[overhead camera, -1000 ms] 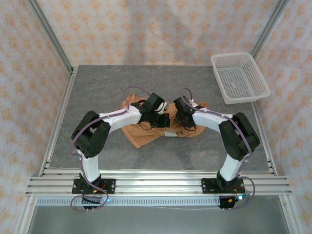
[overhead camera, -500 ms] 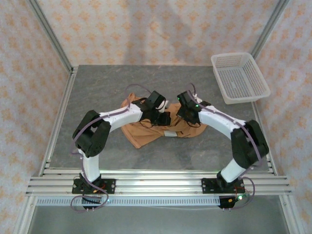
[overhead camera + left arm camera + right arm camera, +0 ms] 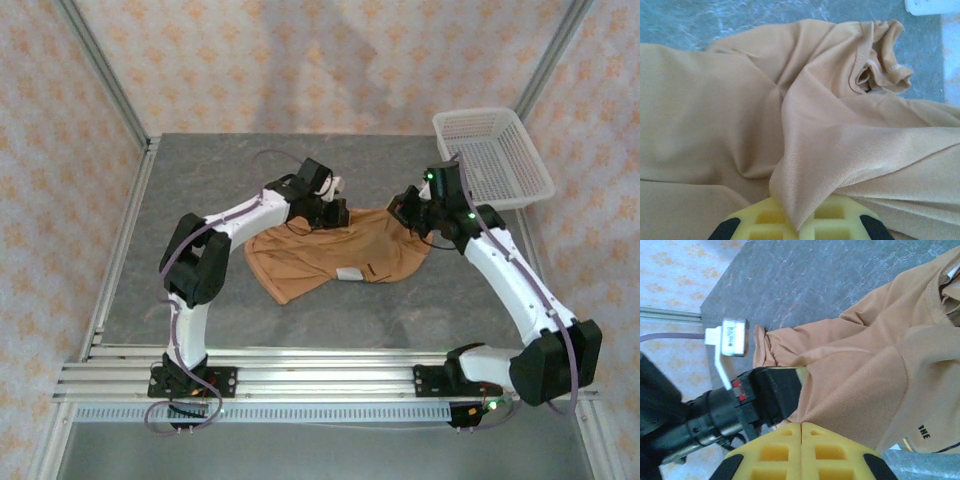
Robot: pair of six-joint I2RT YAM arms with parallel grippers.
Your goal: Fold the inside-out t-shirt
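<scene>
Your work surface: grey mottled table (image 3: 200, 190), aluminium rails (image 3: 320, 372) along near edge.
2 items lie directly on it.
1: tan inside-out t-shirt (image 3: 320, 255), mid-table, spread wide left to right, wrinkled. Near-right part lies flat with rounded outline. Far edge bunched at both ends. Small white label (image 3: 349, 273) faces up close to its near edge.
2: white mesh basket (image 3: 492, 160), far-right corner of table, well apart from shirt, upright, open side up.
</scene>
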